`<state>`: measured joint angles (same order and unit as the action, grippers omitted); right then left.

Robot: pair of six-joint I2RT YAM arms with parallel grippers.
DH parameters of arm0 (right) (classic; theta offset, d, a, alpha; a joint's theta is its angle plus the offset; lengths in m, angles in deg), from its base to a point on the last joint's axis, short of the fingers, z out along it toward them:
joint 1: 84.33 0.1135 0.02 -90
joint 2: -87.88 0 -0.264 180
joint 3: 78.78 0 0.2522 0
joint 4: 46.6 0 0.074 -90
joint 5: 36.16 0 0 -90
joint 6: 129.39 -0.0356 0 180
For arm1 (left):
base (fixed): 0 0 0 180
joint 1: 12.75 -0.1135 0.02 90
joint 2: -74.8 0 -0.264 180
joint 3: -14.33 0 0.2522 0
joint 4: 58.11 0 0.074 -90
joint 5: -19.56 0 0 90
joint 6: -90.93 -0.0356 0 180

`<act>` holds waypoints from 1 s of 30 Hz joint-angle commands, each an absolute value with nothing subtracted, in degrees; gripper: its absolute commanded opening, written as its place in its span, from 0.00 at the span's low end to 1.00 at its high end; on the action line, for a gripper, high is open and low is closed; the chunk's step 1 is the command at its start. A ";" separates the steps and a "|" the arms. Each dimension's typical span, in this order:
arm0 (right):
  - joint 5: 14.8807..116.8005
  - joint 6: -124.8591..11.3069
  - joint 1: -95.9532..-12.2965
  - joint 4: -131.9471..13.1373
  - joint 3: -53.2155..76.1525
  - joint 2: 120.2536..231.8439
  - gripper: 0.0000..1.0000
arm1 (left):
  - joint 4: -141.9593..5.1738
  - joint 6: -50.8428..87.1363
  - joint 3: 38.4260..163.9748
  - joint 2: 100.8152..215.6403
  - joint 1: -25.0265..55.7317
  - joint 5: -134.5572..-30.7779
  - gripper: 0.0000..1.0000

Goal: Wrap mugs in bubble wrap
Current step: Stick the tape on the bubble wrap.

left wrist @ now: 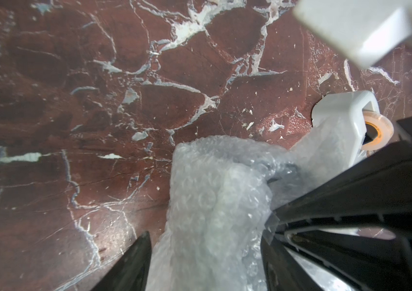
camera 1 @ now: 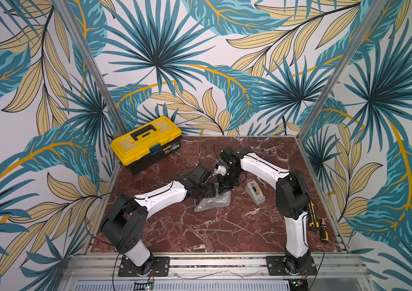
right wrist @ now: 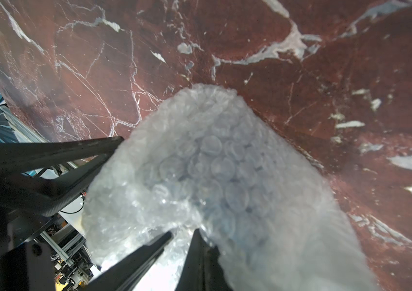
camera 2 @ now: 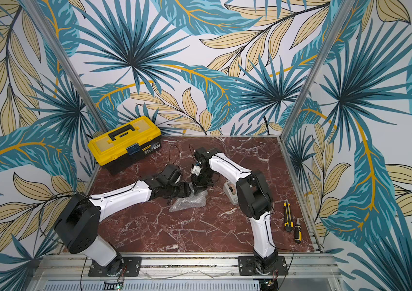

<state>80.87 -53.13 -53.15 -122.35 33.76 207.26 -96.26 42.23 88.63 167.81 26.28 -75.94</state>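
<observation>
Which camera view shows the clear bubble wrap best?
The right wrist view: the clear, crumpled bubble wrap fills the frame, with single bubbles distinct. The left wrist view also shows it close, though less crisply. Both top views show only a small, distant bundle.

Evenly lit; bubble wrap (right wrist: 225, 176) blurs close to wrist cameras.

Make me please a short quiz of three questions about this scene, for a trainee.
1. True or false: the lid of the yellow plastic toolbox is closed.
2. The grey plastic tape dispenser lies: A, on the toolbox; B, on the red marble table, beside the crumpled clear bubble wrap; C, inside the toolbox.
3. Fill in: the right gripper is shut on the ____.
Key: 1 true; 2 B; 3 bubble wrap.
</observation>
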 commanded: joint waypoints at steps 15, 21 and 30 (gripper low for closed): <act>79.73 -54.31 -52.33 -122.71 34.12 208.19 0.00 | -94.49 41.27 91.76 169.94 26.76 -73.08 0.67; 79.07 -54.66 -52.16 -122.59 33.79 207.68 0.00 | -94.19 41.40 91.45 170.57 26.78 -72.35 0.64; 77.32 -55.96 -51.99 -123.11 31.76 202.04 0.29 | -94.18 41.79 91.00 171.03 26.80 -72.01 0.60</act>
